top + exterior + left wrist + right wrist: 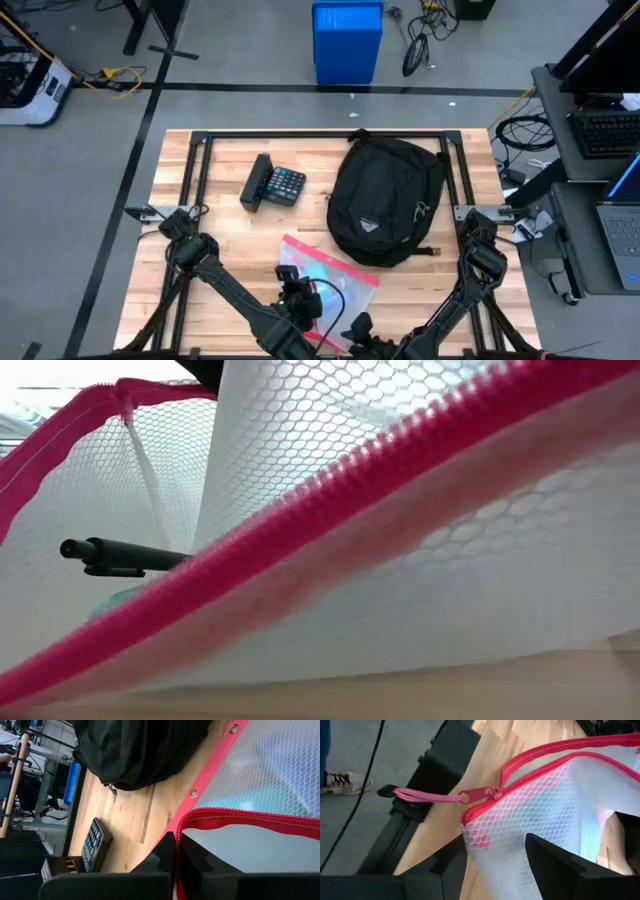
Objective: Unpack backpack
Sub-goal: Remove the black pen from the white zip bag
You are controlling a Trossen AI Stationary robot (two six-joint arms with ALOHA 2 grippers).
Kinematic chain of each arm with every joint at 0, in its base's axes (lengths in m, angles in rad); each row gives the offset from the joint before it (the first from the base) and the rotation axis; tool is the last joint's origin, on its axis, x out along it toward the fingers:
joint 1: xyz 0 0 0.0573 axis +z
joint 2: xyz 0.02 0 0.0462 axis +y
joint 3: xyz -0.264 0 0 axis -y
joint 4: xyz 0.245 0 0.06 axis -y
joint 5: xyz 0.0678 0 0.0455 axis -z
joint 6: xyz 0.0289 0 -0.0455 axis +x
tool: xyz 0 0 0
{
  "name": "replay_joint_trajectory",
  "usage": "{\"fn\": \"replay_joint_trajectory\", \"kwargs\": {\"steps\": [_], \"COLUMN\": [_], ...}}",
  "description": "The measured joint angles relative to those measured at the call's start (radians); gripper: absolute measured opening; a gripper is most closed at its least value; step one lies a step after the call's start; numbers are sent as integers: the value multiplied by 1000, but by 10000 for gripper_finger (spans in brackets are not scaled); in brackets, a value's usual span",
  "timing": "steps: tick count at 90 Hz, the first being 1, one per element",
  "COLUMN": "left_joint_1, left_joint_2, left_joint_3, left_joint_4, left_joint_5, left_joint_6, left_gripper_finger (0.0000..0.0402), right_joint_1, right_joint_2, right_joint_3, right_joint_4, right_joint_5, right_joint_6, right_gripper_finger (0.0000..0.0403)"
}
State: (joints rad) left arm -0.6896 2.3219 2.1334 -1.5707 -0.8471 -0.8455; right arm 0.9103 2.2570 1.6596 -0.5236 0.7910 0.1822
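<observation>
Backpack [385, 200]: we find it lying flat on the wooden table [220, 290], toward the far right, logo patch up, well apart from both grippers.
Backpack material: black fabric, rounded oval, soft and slumped, with straps and buckles at the edges.
Pouch [325, 272]: a flat mesh pouch lies at the near edge just in front of the backpack; we see translucent white honeycomb mesh, a pink-red border with metal eyelets, and a pink zipper [490, 794] with a cord pull.
Pouch contents: a dark pen [115, 555] shows through the mesh; pale blue shapes inside we cannot identify.
Left gripper [176, 851]: its fingers are pinched on the pouch's red border.
Right gripper [520, 865]: its fingers straddle the zipper-end corner of the pouch; we cannot tell whether they are pressing the mesh.
Step in hand, our judgement: handling the pouch between both arms, probably to open it.
Advice: we would hold the stiff border, not the slack mesh, keep the two grips taut, and keep the mouth upward so the pen stays in.
Calculator [285, 185]: hard black case with coloured keys, left of the backpack.
</observation>
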Motion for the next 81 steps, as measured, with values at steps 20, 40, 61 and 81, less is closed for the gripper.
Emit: {"fn": "replay_joint_trajectory", "kwargs": {"steps": [20,40,61,81], "left_joint_1": [8,4,-25,-52], "left_joint_2": [0,0,0,0], "left_joint_3": [0,0,0,0], "left_joint_4": [-1,-1,-1,0], "left_joint_5": [-15,-21,-39,-71], "left_joint_6": [19,17,36,44], "left_gripper_finger": [0,0,5,50], "right_joint_1": [-53,-74,-72,-80], "right_joint_2": [0,-5,-16,-71], "right_joint_3": [0,0,0,0], "right_joint_4": [59,38,-2,-47], "right_joint_5": [-5,-35,-42,-37], "right_joint_6": [-2,-4,16,-12], "right_gripper_finger": [103,9,0,0]}}
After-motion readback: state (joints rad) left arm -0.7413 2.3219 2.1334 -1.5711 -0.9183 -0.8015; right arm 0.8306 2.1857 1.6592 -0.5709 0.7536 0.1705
